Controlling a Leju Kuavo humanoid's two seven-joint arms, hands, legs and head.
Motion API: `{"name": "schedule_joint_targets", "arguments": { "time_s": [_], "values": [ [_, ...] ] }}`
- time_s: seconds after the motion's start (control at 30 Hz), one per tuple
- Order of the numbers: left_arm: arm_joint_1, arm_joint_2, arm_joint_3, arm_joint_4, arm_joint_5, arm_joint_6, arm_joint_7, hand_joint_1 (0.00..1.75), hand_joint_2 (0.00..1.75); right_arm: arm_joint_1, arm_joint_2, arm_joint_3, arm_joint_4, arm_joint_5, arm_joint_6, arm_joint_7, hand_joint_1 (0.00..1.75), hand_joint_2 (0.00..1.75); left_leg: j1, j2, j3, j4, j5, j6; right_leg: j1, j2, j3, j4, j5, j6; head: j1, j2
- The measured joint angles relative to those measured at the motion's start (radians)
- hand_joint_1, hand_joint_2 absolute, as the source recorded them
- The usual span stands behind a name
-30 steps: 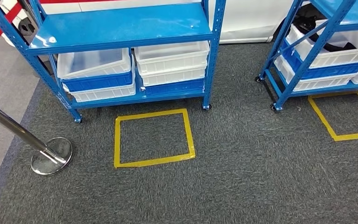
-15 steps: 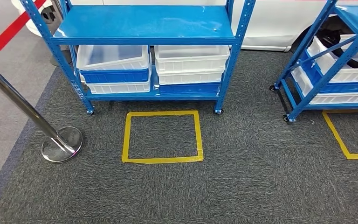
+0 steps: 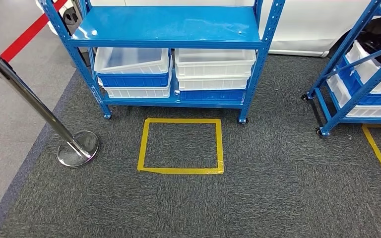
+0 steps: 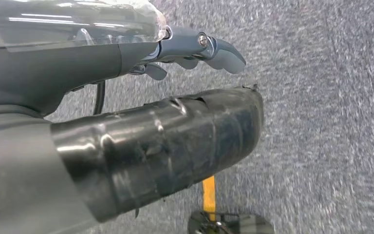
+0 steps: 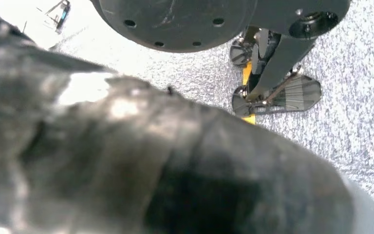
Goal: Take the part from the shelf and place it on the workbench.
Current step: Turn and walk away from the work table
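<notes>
A blue metal shelf (image 3: pixel 168 25) stands straight ahead on grey carpet. Its lower level holds stacked white bins (image 3: pixel 214 64) and blue bins (image 3: pixel 134 79); I cannot make out a part in them. A second blue shelf (image 3: pixel 349 74) at the right edge carries white bins with dark items (image 3: pixel 377 29) in the upper one. My left hand (image 4: pixel 175 122) hangs over the carpet, its taped dark thumb apart from the grey fingers (image 4: pixel 195 48), with nothing in it. My right hand (image 5: pixel 151 161) is a dark blur close to the camera.
A yellow tape square (image 3: pixel 181 170) marks the carpet in front of the first shelf. A chrome stanchion (image 3: pixel 78 148) with a red belt (image 3: pixel 27 32) stands at the left. Part of another yellow square (image 3: pixel 377 153) lies by the second shelf. A white panel (image 3: pixel 302 25) runs behind.
The whole picture has shifted as the camera moved: the first shelf, the yellow square and the stanchion now lie further right, and the second shelf has slid toward the right edge.
</notes>
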Motion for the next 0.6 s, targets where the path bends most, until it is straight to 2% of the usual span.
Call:
{"name": "schedule_joint_targets", "arguments": {
  "time_s": [0.07, 0.1, 0.13, 0.17, 0.23, 0.27, 0.3, 0.33, 0.4, 0.47, 0.5, 0.57, 0.6],
  "values": [
    [-0.001, 0.0, 0.0, 0.0, -0.001, -0.002, 0.001, 0.0, 0.0, 0.001, 0.0, 0.0, 0.0, -0.001, -0.002, 0.004, 0.0, 0.0, 0.001, 0.012, -0.064, 0.135, -0.066, -0.007, 0.002, -0.007, -0.002, 0.0, -0.001, -0.005, -0.002, 0.0],
    [-0.001, -0.001, 0.0, 0.0, -0.002, -0.002, 0.002, 0.0, 0.0, 0.002, 0.0, 0.0, 0.0, -0.001, -0.003, 0.005, 0.0, 0.0, 0.002, 0.014, -0.087, 0.184, -0.08, -0.009, 0.003, -0.011, -0.002, 0.001, -0.002, -0.006, -0.002, 0.0],
    [0.0, 0.0, 0.0, 0.0, -0.003, -0.003, 0.002, 0.0, 0.0, 0.002, 0.0, 0.0, 0.0, -0.001, -0.004, 0.006, 0.0, 0.0, 0.002, 0.016, -0.094, 0.199, -0.075, -0.009, 0.004, -0.013, -0.001, 0.001, -0.002, -0.006, -0.002, 0.0],
    [0.0, 0.0, 0.0, 0.0, -0.003, -0.003, 0.003, 0.0, 0.0, 0.001, 0.0, 0.0, 0.0, -0.001, -0.006, 0.007, 0.0, 0.0, 0.002, 0.017, -0.08, 0.172, -0.05, -0.008, 0.005, -0.014, 0.001, 0.001, -0.003, -0.006, -0.002, 0.0],
    [0.001, 0.001, 0.0, 0.0, -0.002, -0.003, 0.003, 0.0, 0.0, 0.0, 0.002, 0.0, 0.0, -0.001, -0.008, 0.011, 0.0, 0.0, 0.0, 0.022, -0.015, 0.037, 0.02, 0.001, 0.007, -0.016, 0.005, 0.001, -0.005, -0.004, -0.002, 0.0],
    [0.0, 0.002, 0.0, 0.0, -0.002, -0.003, 0.003, 0.0, 0.0, 0.0, 0.003, 0.0, 0.0, -0.001, -0.008, 0.013, 0.0, 0.0, -0.003, 0.025, 0.015, -0.028, 0.043, 0.007, 0.009, -0.017, 0.006, 0.002, -0.006, -0.001, -0.001, 0.0],
    [-0.002, 0.003, 0.0, 0.0, -0.002, -0.003, 0.003, 0.0, 0.0, 0.0, 0.004, 0.0, 0.0, -0.001, -0.009, 0.015, 0.0, 0.0, -0.005, 0.028, 0.033, -0.07, 0.055, 0.012, 0.01, -0.018, 0.006, 0.003, -0.007, 0.003, -0.001, 0.0],
    [-0.002, 0.004, 0.0, 0.0, -0.002, -0.003, 0.003, 0.0, 0.0, 0.0, 0.004, 0.0, 0.0, -0.001, -0.009, 0.016, 0.0, 0.0, -0.008, 0.03, 0.041, -0.09, 0.056, 0.016, 0.01, -0.019, 0.005, 0.003, -0.007, 0.008, -0.001, 0.0],
    [-0.002, 0.004, 0.0, 0.0, -0.003, -0.003, 0.003, 0.0, 0.0, -0.002, 0.005, 0.0, 0.0, -0.001, -0.009, 0.017, 0.0, 0.0, -0.008, 0.028, 0.043, -0.097, 0.059, 0.025, 0.011, -0.021, 0.006, 0.001, -0.006, 0.019, -0.001, 0.0],
    [0.0, 0.003, 0.0, 0.001, -0.003, -0.003, 0.002, 0.0, 0.0, -0.002, 0.005, 0.0, 0.0, -0.001, -0.009, 0.017, 0.0, 0.0, -0.002, 0.027, 0.05, -0.109, 0.067, 0.037, 0.012, -0.017, -0.002, 0.024, -0.025, 0.029, 0.0, 0.0],
    [-0.001, 0.003, 0.0, 0.001, -0.003, -0.003, 0.002, 0.0, 0.0, -0.002, 0.005, 0.0, 0.0, -0.001, -0.009, 0.017, 0.0, 0.0, 0.001, 0.028, 0.053, -0.114, 0.071, 0.043, 0.011, -0.013, -0.019, 0.064, -0.05, 0.033, 0.001, 0.0],
    [-0.001, 0.003, 0.0, 0.001, -0.003, -0.003, 0.002, 0.0, 0.0, -0.001, 0.005, 0.0, 0.0, -0.001, -0.01, 0.017, 0.0, 0.0, 0.001, 0.028, 0.052, -0.115, 0.071, 0.048, 0.006, -0.008, -0.081, 0.193, -0.115, 0.039, 0.002, 0.0],
    [-0.001, 0.003, 0.0, 0.001, -0.003, -0.003, 0.002, 0.0, 0.0, 0.0, 0.005, 0.0, 0.0, -0.001, -0.011, 0.017, 0.0, 0.0, 0.0, 0.027, 0.052, -0.114, 0.07, 0.049, 0.004, -0.007, -0.11, 0.251, -0.134, 0.042, 0.002, 0.0]
  ]
}}
